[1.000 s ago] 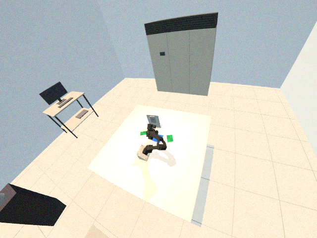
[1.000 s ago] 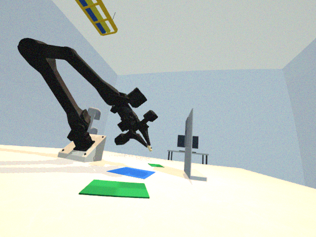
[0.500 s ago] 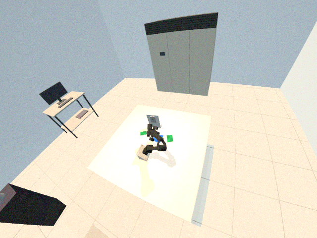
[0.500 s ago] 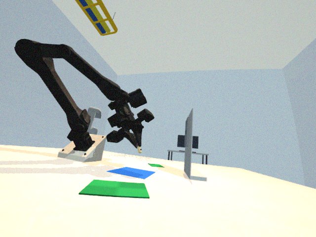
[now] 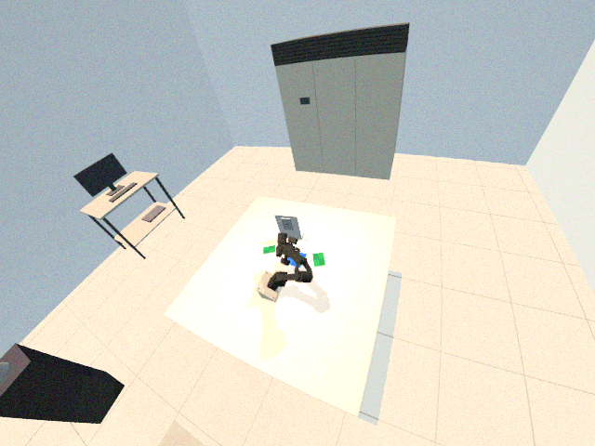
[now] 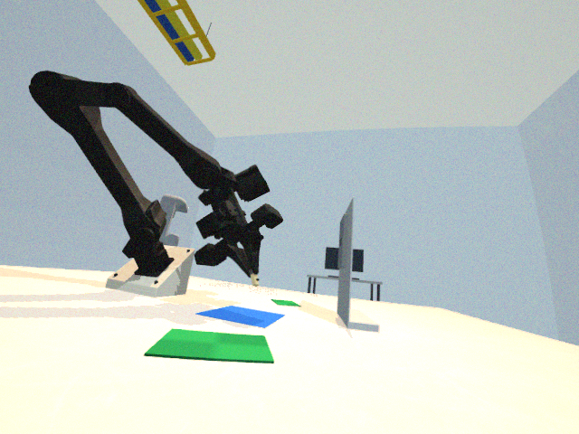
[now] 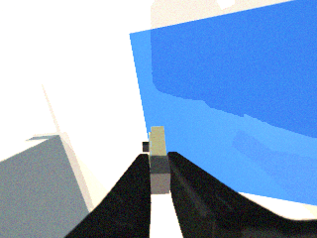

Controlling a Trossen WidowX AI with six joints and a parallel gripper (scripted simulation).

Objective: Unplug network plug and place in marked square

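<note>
The plug [image 6: 254,278] [image 7: 158,141] is a small pale block, out of the socket and tilted downward in the air. My gripper [image 6: 252,272] [image 7: 158,161] is shut on it and points steeply down, to the robot's side of the upright grey panel [image 5: 296,228] [image 6: 346,270] [image 7: 40,193]. A blue square [image 6: 233,316] [image 7: 223,59] lies flat on the table below. In the wrist view the plug's tip overlaps the left edge of this square. The plug hangs above the table. Its tab is too small to make out. In the top view the arm hides the plug.
Two green squares lie on the table, one nearer the exterior camera [image 5: 318,259] [image 6: 210,345] and one farther [image 5: 268,249] [image 6: 285,302], on either side of the blue one. The panel stands upright on a foot [image 6: 365,326]. The arm's base [image 5: 267,286] [image 6: 182,275] is behind the gripper.
</note>
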